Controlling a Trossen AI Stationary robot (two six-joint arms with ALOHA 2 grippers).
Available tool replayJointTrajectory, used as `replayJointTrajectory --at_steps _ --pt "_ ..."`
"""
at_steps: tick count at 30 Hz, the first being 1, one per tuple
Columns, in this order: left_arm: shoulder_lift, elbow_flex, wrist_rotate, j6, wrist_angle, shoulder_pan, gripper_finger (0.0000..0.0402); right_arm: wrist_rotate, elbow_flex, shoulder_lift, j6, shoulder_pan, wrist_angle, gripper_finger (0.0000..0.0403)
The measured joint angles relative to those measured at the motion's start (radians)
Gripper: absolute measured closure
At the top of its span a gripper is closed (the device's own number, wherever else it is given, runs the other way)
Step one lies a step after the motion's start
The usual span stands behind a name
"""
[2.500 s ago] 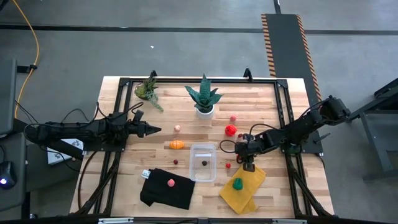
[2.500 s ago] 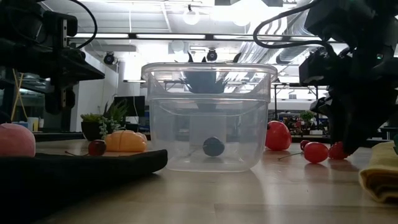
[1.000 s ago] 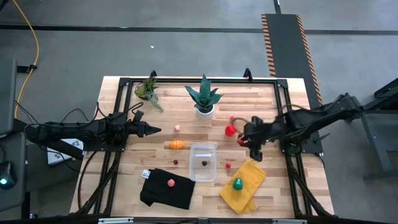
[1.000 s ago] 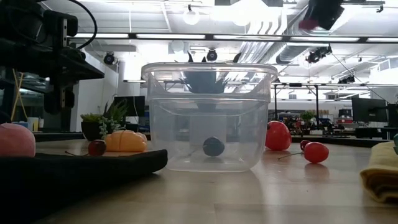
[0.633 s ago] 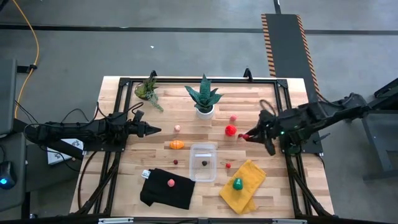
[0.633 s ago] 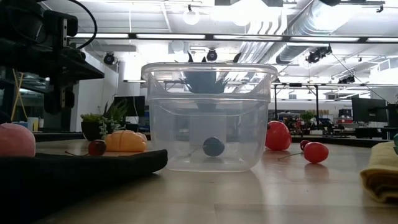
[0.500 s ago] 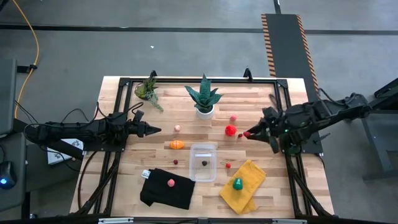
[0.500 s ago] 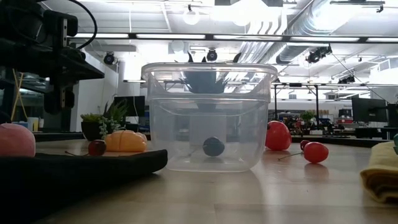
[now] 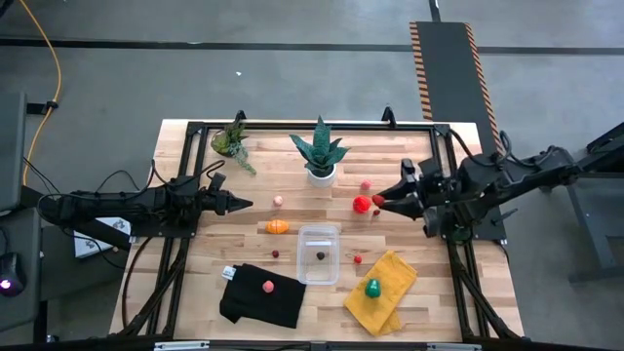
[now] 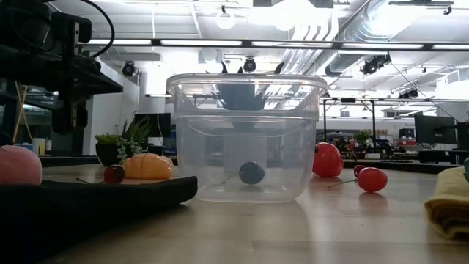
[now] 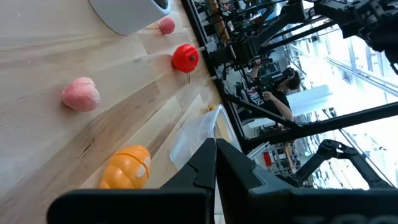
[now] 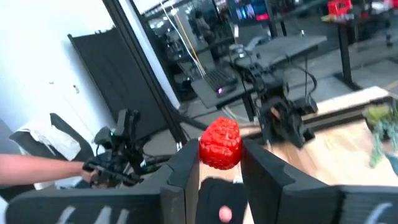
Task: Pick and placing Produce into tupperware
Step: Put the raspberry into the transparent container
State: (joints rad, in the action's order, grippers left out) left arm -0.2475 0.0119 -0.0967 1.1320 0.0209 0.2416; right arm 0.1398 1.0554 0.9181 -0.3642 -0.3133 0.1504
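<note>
The clear tupperware (image 9: 319, 253) stands at the table's middle front with a dark round piece (image 10: 251, 173) inside. My right gripper (image 9: 382, 202) hovers high over the table's right half, pointing level toward the left, shut on a small red bumpy piece of produce (image 12: 219, 144). My left gripper (image 9: 246, 203) waits shut at the left, level, touching nothing. Loose produce lies on the wood: an orange piece (image 9: 277, 227), a pink one (image 9: 278, 201), a red one (image 9: 362, 204) and small red ones (image 9: 358, 258). My right gripper pinches the red bumpy piece by its two opposite sides (image 12: 204, 149) between its two fingers (image 12: 186, 171). The piece sticks out past the fingertips. The fingers lie level, pointing toward the table's left. The piece is lifted clear of the table.
A yellow cloth (image 9: 380, 292) with a green piece (image 9: 371, 287) lies at the front right. A black cloth (image 9: 261, 295) with a pink piece (image 9: 268, 286) lies at the front left. Two potted plants (image 9: 320, 154) (image 9: 232, 141) stand along the far edge.
My right gripper has risen with the red piece and tipped from pointing down to pointing level toward the table's left, leaving the top of the low view. It has drawn back toward the table's far side. The grip has stayed shut on the piece.
</note>
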Motion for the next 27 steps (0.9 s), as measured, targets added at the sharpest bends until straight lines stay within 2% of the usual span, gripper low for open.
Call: replayJointTrajectory --at_steps 7,12,16,18,24,27 --pt "0.000 0.000 0.000 0.000 0.000 0.000 0.0401 -0.003 0.000 0.096 0.031 0.047 -0.075 0.0316" --pt "0.000 0.000 -0.011 0.001 0.001 0.000 0.0401 -0.057 0.000 0.155 0.006 0.078 -0.077 0.0316" --pt "0.000 0.000 -0.027 0.001 0.006 0.000 0.0401 -0.078 0.053 0.217 0.033 0.083 -0.051 0.0316" --pt "0.000 0.000 -0.030 0.001 0.006 0.000 0.0401 -0.080 0.106 0.249 0.068 0.084 -0.004 0.0316" --pt "0.000 0.000 -0.030 0.001 0.006 0.000 0.0401 -0.080 0.292 0.367 0.106 0.111 0.305 0.0316" --pt "0.000 0.000 -0.030 0.001 0.006 0.000 0.0401 -0.080 0.371 0.423 0.126 0.121 0.389 0.0316"
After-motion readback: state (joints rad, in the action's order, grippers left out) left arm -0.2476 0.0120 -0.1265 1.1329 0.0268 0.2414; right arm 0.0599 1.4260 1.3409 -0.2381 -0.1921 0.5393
